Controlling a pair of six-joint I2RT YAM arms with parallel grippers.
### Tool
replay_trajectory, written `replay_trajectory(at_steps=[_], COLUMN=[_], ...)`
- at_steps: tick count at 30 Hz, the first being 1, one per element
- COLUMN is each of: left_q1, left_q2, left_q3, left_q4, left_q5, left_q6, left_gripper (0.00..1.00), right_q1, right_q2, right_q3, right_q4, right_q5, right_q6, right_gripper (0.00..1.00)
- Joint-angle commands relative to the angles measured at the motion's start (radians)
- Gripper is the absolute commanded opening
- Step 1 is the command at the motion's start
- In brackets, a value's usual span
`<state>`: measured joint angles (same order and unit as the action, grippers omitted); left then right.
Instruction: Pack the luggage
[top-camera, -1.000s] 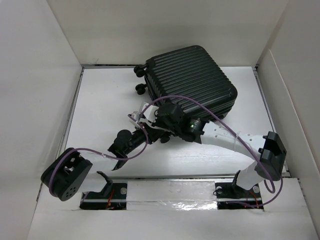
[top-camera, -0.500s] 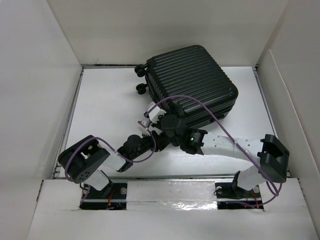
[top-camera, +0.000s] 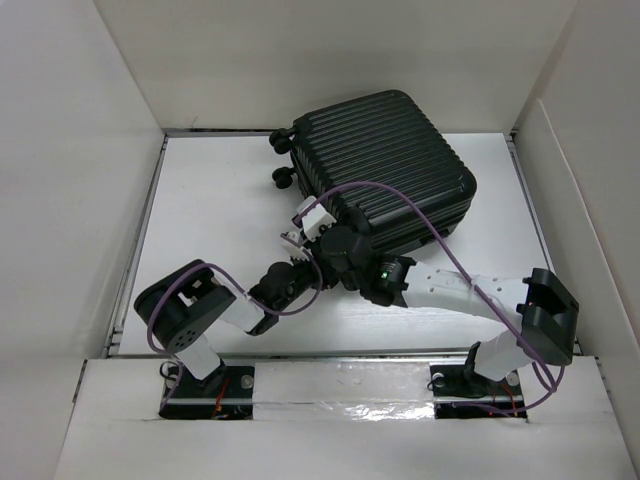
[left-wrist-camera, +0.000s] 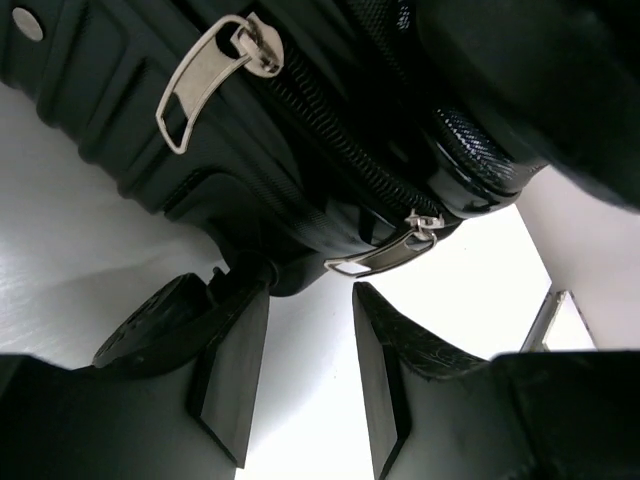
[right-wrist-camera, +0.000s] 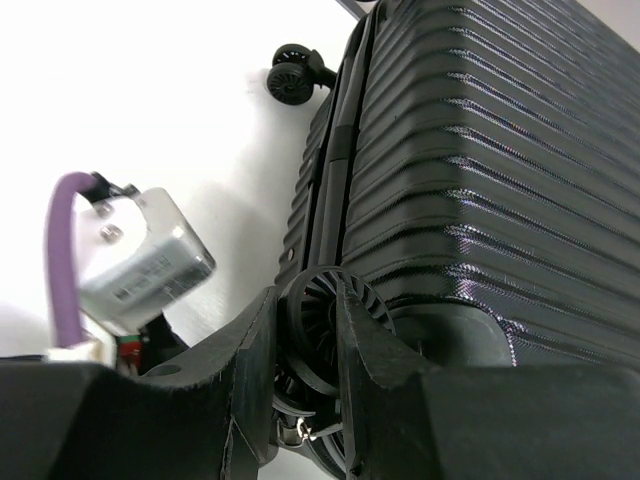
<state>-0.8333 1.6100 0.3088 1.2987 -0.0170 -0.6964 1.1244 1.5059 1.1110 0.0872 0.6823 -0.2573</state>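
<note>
Black left fingers (left-wrist-camera: 232, 385) newly apart

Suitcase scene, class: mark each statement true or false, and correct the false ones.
1. The suitcase lies closed on the table. True.
2. The right gripper has its fingers on either side of a wheel. True.
3. The left gripper is clamped on a zipper pull. False: its jaws stand open with nothing between them, and the pull lies just beyond the fingertips.
4. The left wrist view shows only one zipper pull. False: a second zipper pull shows further along the zip.
5. The suitcase has a smooth shell. False: the shell is ribbed.
</note>
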Motion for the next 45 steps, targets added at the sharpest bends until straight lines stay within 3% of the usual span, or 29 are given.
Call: replay_trajectory(at_steps=[1, 16, 25, 35, 38, 42, 45], left_q1=[-0.015, -0.122, -0.150, -0.196, -0.196, -0.196, -0.196], left_q2=[0.019, -0.032, -0.032, -0.042, -0.038, -0.019, -0.024], left_q3=[0.033, 0.073, 0.099, 0.101, 0.110, 0.116, 0.116], left_q4=[0.419, 0.398, 0.442, 0.504, 0.484, 0.465, 0.467], left_q5=[-0.038, -0.239, -0.353, -0.371, -0.333, -0.301, -0.273], left_q6=[0.034, 0.245, 0.284, 0.373, 0.390, 0.388, 0.402], left_gripper=[0.37, 0.38, 0.35, 0.34, 0.41, 0.57, 0.58], right_q1=[-0.011, -0.011, -0.011, -0.011, -0.011, -0.011, -0.011], right_q2=[-0.007, -0.012, -0.022, -0.081, -0.084, -0.082, -0.085], right_q3=[0.041, 0.135, 0.127, 0.076, 0.070, 0.062, 0.061], right_q4=[-0.038, -0.253, -0.271, -0.268, -0.280, -0.282, -0.290], right_q5=[0.054, -0.122, -0.171, -0.205, -0.207, -0.213, -0.224], right_q6=[0.078, 0.101, 0.107, 0.110, 0.115, 0.116, 0.116], right_gripper=[0.00, 0.00, 0.00, 0.00, 0.00, 0.00, 0.00])
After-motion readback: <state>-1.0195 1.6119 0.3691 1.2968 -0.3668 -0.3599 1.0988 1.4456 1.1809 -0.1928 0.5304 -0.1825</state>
